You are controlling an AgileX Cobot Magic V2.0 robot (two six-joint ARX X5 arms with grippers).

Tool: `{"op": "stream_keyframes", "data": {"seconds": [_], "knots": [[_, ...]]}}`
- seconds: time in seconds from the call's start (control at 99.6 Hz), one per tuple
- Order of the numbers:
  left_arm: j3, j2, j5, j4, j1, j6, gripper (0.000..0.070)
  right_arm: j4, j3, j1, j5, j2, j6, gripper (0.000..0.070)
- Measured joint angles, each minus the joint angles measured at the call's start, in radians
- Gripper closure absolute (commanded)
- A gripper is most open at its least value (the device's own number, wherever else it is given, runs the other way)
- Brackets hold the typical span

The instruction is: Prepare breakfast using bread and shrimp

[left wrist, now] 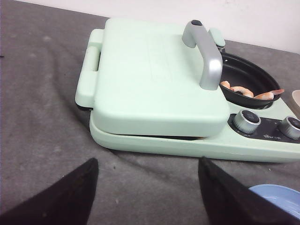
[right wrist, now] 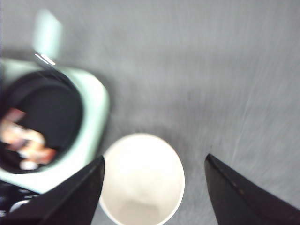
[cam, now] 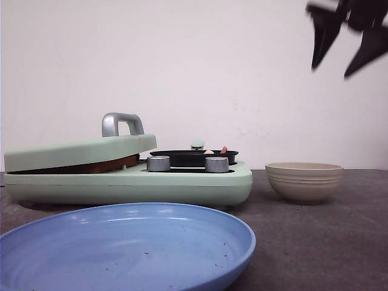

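The shrimp point(left wrist: 248, 92), small orange-pink curls, lie in my view inside a round black pan point(left wrist: 243, 75) set into a mint-green cooker point(left wrist: 197, 143). Beside the pan, the cooker's hinged lid point(left wrist: 150, 75) rests almost shut over a brown bread point(cam: 91, 166) edge. A beige bowl point(cam: 304, 180) stands just beside the cooker, a blue plate point(cam: 121, 248) nearer the camera. My left gripper point(left wrist: 147, 197) hovers near the cooker, jaws apart. My right gripper point(right wrist: 154, 197) hangs high above the bowl, jaws apart.

- Mint-green breakfast maker point(cam: 182, 185) sits centre-left on grey table point(cam: 315, 242).
- Small black round pan point(left wrist: 246, 79), on its right half, holds orange-pink shrimp point(left wrist: 241, 90).
- Beige ribbed bowl point(cam: 304, 181) stands right of it.
- Blue plate point(cam: 127, 245) lies in front.
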Motion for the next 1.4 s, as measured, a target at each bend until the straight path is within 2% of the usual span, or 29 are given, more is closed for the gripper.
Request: {"op": "stream_keyframes", "data": {"seconds": [0.281,0.351,0.401,0.482,0.582,0.632,0.933,1.084,1.224,1.395], "knots": [[0.0,0.0,0.0,-0.003,0.0,-0.025,0.0347,-0.026,0.0,0.038,-0.011,-0.17,-0.043,0.0286],[0.0,0.0,0.0,-0.006,0.0,-0.027,0.0347,-0.047,0.0,0.049,-0.028,-0.194,-0.047,0.0311],[0.0,0.0,0.0,-0.007,0.0,-0.027,0.0347,-0.053,-0.006,0.055,-0.035,-0.212,-0.048,0.0359],[0.0,0.0,0.0,-0.01,0.0,-0.032,0.0346,-0.032,-0.05,0.067,-0.047,-0.254,-0.05,0.0481],[0.0,0.0,0.003,-0.014,0.0,-0.049,0.0347,0.045,-0.163,0.087,-0.049,-0.333,-0.051,0.0628],[0.0,0.0,0.007,-0.02,0.0,-0.054,0.0347,0.093,-0.233,0.097,-0.049,-0.379,-0.052,0.0668],[0.0,0.0,0.034,-0.068,0.0,-0.061,0.0347,0.276,-0.711,0.113,-0.048,-0.695,-0.039,0.0693],[0.0,0.0,0.047,-0.07,0.0,-0.067,0.0347,0.351,-0.933,0.113,-0.025,-0.861,0.007,0.0693],[0.0,0.0,0.053,-0.074,0.0,-0.076,0.0347,0.363,-1.068,0.113,-0.025,-1.0,0.062,0.0693],[0.0,0.0,0.075,-0.076,0.0,-0.083,0.0347,0.342,-1.146,0.113,-0.023,-1.134,0.107,0.0693]]}}
